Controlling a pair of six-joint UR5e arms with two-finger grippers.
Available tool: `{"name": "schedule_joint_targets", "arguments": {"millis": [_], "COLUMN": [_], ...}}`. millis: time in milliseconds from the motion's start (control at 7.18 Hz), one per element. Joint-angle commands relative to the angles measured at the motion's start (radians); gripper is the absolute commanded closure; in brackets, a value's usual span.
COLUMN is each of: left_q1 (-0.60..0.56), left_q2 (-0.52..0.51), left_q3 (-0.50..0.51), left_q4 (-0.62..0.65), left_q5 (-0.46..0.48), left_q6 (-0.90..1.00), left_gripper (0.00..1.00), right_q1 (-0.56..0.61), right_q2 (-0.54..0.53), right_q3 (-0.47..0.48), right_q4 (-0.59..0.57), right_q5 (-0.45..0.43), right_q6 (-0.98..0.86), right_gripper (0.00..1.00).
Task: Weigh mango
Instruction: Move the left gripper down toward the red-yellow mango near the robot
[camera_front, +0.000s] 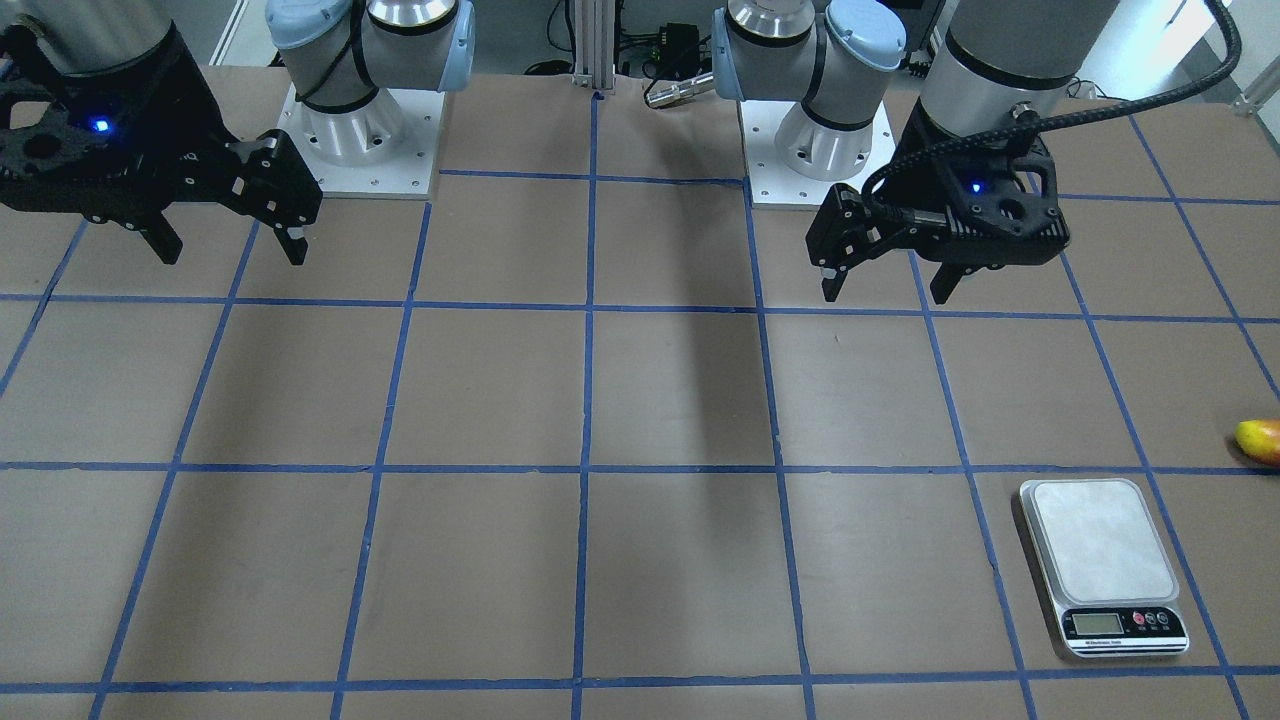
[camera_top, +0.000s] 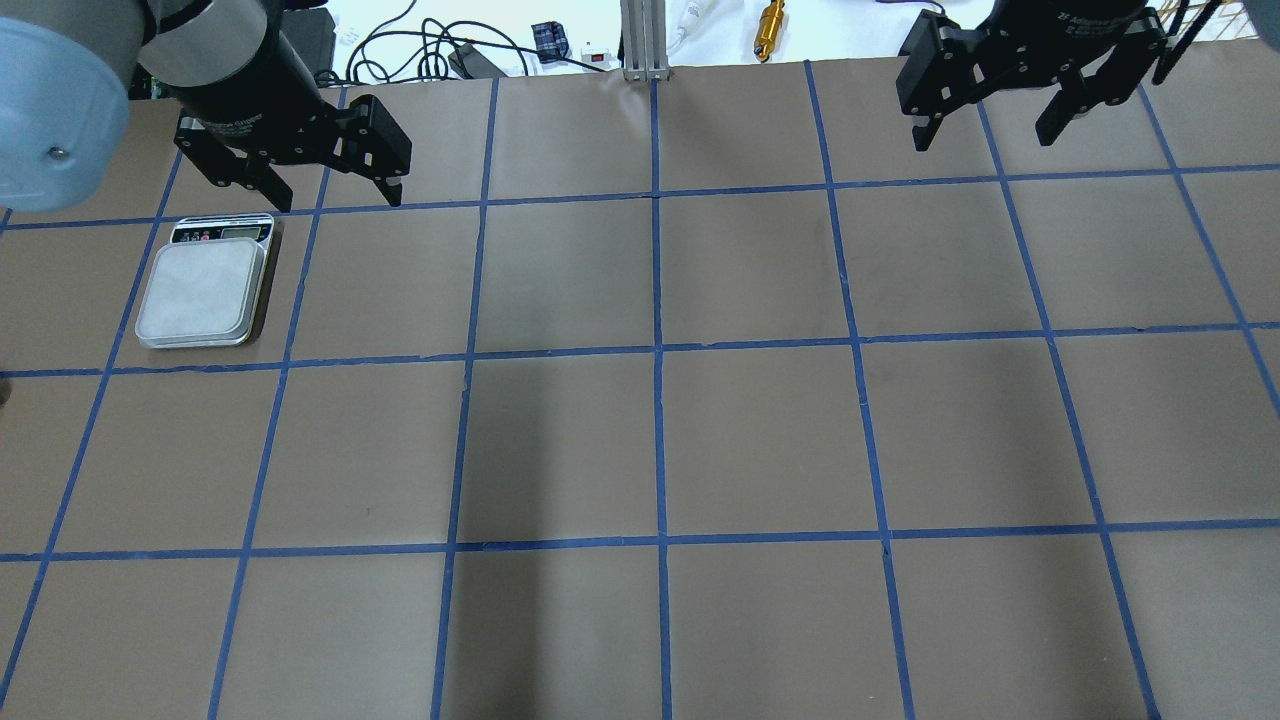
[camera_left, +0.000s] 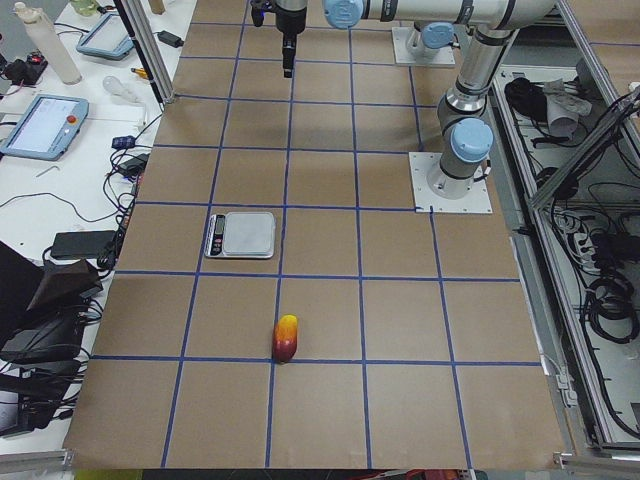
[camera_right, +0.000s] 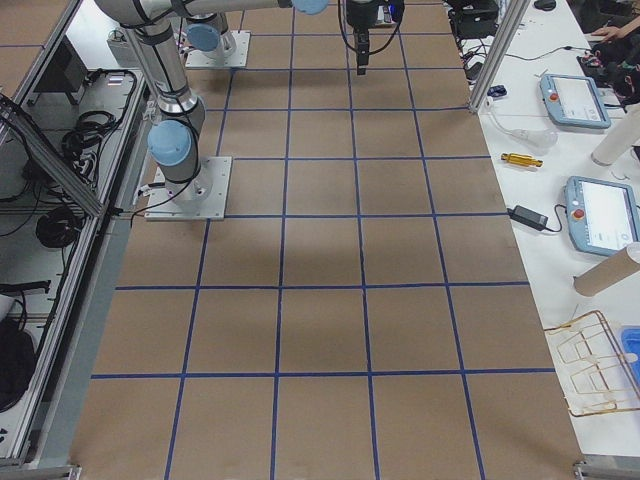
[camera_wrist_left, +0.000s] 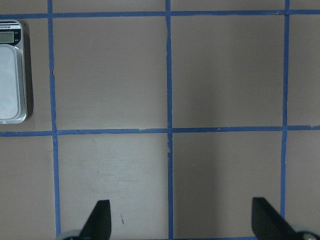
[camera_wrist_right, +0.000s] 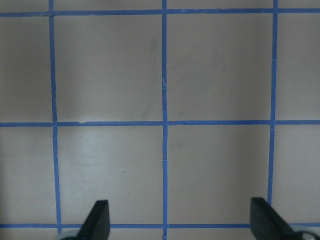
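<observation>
The mango (camera_front: 1260, 440), yellow at one end and orange-red at the other, lies on the brown table at the robot's far left end. It also shows in the exterior left view (camera_left: 286, 338). It is out of the overhead view. The silver scale (camera_front: 1100, 560) stands apart from it with a bare platform; it also shows in the overhead view (camera_top: 200, 295) and at the left edge of the left wrist view (camera_wrist_left: 11, 75). My left gripper (camera_front: 885, 290) hangs open and empty high above the table, near the scale's side. My right gripper (camera_front: 233, 255) hangs open and empty at the other side.
The table (camera_top: 660, 440) is brown paper with a blue tape grid. The two arm bases (camera_front: 365, 140) (camera_front: 815, 150) stand at the robot's edge. Tablets, cables and tools lie on the side bench (camera_right: 590, 150) beyond the far edge.
</observation>
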Motion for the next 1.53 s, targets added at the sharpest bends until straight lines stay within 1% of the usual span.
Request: {"name": "schedule_joint_targets", "arguments": {"millis": [0,278,418,557,696,975,1253,1392], "left_q1": [0.000,0.009,0.017,0.059,0.122,0.254,0.451,0.582], "left_q2": [0.001,0.008,0.017,0.035,0.043,0.057,0.057,0.035], "left_q3": [0.000,-0.001,-0.001,-0.009,-0.003,-0.001,0.002,0.002], "left_q4": [0.000,0.000,-0.004,-0.021,-0.059,-0.083,-0.115,-0.115], "left_q5": [0.001,-0.008,-0.002,-0.001,-0.004,-0.005,-0.004,-0.008], "left_q6": [0.009,0.089,0.176,0.301,0.410,0.656,0.974,1.161], "left_gripper": [0.00,0.00,0.00,0.00,0.00,0.00,0.00,0.00], "right_q1": [0.001,0.001,0.001,0.001,0.001,-0.001,0.001,0.001], "right_q2": [0.000,-0.001,0.000,0.000,-0.001,0.000,0.000,-0.001], "right_q3": [0.000,0.000,0.000,0.000,0.000,0.000,0.000,0.000], "right_q4": [0.000,0.000,0.000,0.000,0.000,0.000,0.000,0.000], "right_q5": [-0.001,0.001,0.001,-0.001,0.001,-0.001,-0.001,-0.001], "right_q6": [0.000,0.000,0.000,0.000,0.000,0.000,0.000,0.000], "right_gripper": [0.00,0.00,0.00,0.00,0.00,0.00,0.00,0.00]}}
